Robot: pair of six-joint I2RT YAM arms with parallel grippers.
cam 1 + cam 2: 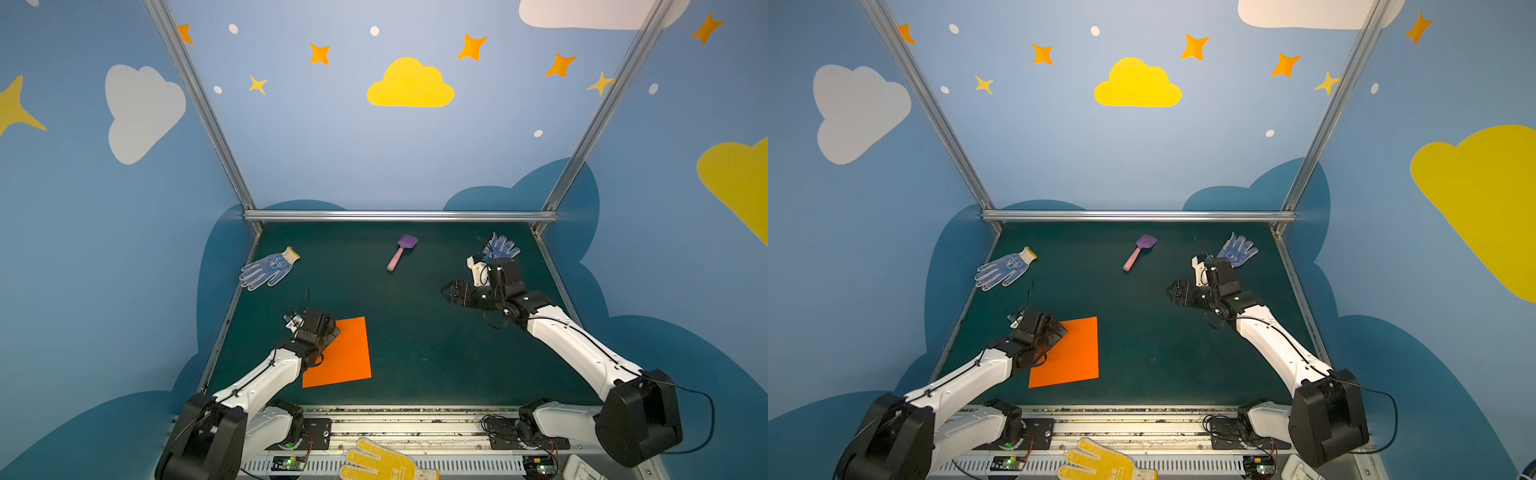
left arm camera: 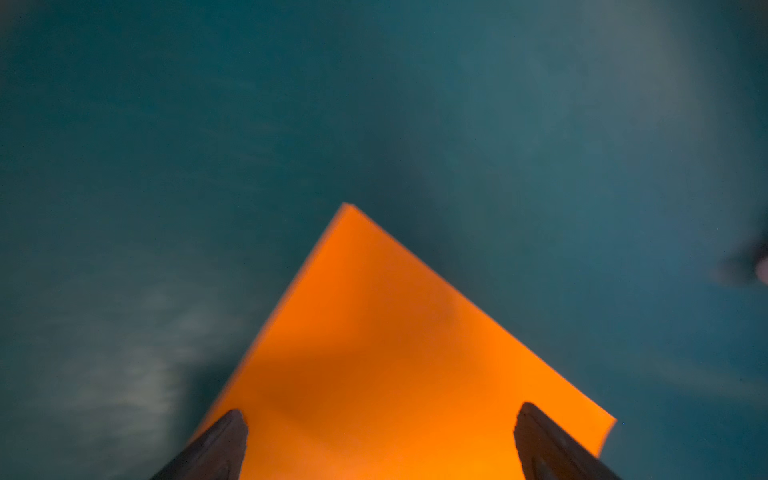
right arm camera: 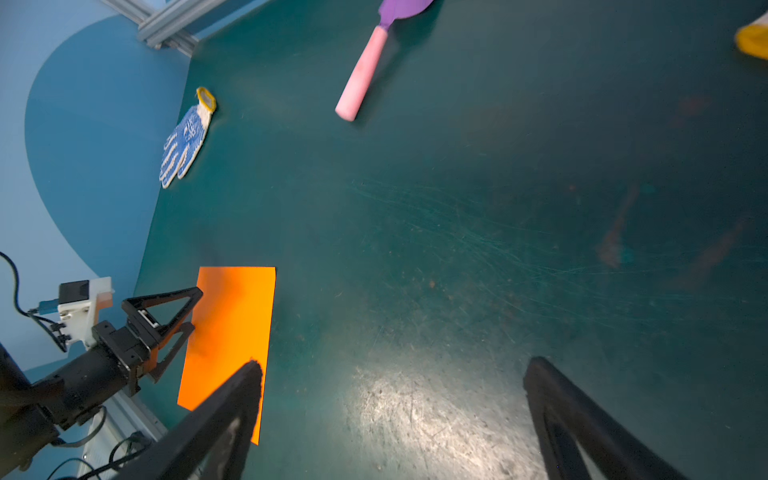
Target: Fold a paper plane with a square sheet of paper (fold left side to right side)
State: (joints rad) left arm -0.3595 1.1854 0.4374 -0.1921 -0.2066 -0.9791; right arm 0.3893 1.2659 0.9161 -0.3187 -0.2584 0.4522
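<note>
The square sheet of paper point(image 1: 349, 353) point(image 1: 1075, 353) is bright orange and lies flat on the dark green table, near the front and left of centre. My left gripper point(image 1: 330, 336) point(image 1: 1057, 332) hovers over its far left corner and hides part of that side. In the left wrist view its fingers point(image 2: 232, 436) stand wide apart over the blurred orange sheet point(image 2: 374, 332), open and holding nothing. My right gripper point(image 1: 446, 291) point(image 3: 395, 365) is open over bare table to the right, well apart from the sheet point(image 3: 232, 332). A paper plane is not in view.
A blue-dotted glove point(image 1: 268, 270) lies at the far left. A purple-headed, pink-handled spatula point(image 1: 401, 251) lies at the far middle. Another blue-dotted glove point(image 1: 500, 247) lies behind the right arm. A yellow dotted glove point(image 1: 382, 461) rests on the front rail. Metal frame bars point(image 1: 399, 216) bound the table.
</note>
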